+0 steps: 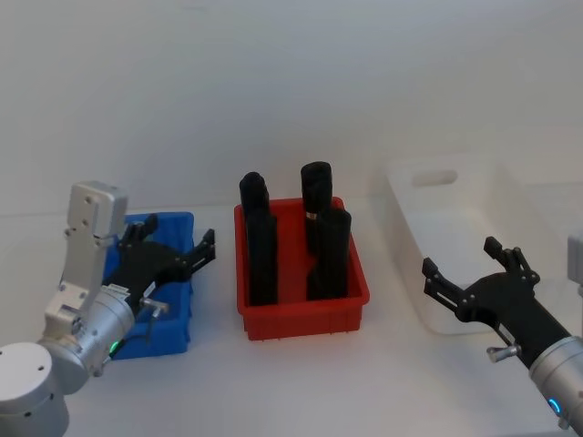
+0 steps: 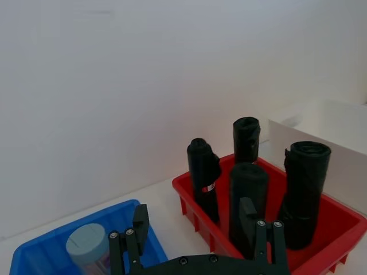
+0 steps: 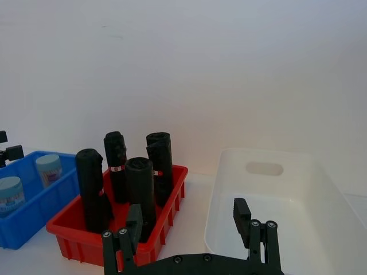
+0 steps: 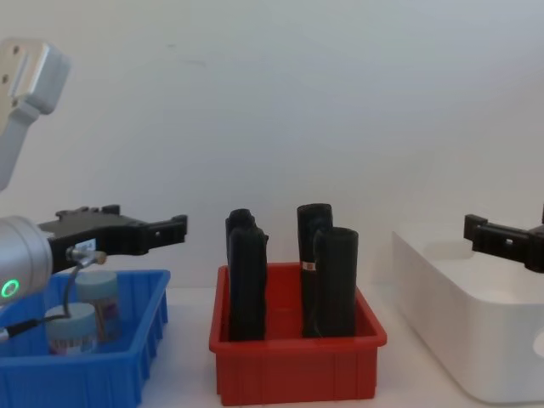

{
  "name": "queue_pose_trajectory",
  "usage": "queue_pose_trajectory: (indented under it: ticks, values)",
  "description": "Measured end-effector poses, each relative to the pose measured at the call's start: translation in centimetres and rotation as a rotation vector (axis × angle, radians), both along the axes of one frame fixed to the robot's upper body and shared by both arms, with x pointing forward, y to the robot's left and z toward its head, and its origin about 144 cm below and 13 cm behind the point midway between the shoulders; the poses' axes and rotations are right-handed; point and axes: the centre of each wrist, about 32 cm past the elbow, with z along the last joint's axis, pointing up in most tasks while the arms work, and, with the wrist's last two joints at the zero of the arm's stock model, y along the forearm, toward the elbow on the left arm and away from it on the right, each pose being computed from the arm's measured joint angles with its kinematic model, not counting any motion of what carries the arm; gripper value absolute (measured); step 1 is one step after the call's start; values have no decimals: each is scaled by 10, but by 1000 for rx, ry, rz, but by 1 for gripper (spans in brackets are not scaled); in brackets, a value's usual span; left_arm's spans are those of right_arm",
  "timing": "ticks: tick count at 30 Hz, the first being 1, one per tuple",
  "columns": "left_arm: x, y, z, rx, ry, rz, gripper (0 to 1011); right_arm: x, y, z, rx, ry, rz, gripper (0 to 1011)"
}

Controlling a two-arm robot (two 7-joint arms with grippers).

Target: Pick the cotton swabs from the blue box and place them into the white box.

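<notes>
The blue box [image 1: 178, 300] sits at the left of the table. Two cotton swabs jars [image 4: 98, 302] [image 4: 70, 330] with pale blue lids stand in it; one jar [image 2: 86, 246] is also close in the left wrist view. My left gripper [image 1: 178, 238] hovers open above the blue box [image 4: 127, 361], holding nothing and clear of the jars. The white box [image 1: 428, 228] stands at the right. My right gripper [image 1: 460, 258] is open and empty, hovering over its near end. In the right wrist view both jars [image 3: 49, 167] [image 3: 10, 195] appear far off, in the blue box [image 3: 34, 217].
A red bin [image 1: 301, 314] holding several tall black cylinders [image 1: 262, 250] stands between the two boxes. The cylinders rise well above the bin's rim. A plain white wall backs the table. Bare table lies in front of the bins.
</notes>
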Motion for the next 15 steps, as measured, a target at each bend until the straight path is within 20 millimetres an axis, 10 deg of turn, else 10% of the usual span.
queue_pose_trajectory:
  ticks: [15]
  values:
    - [11,29,-8,-23,92,81,1003,0,0,0,0,0,0,1002]
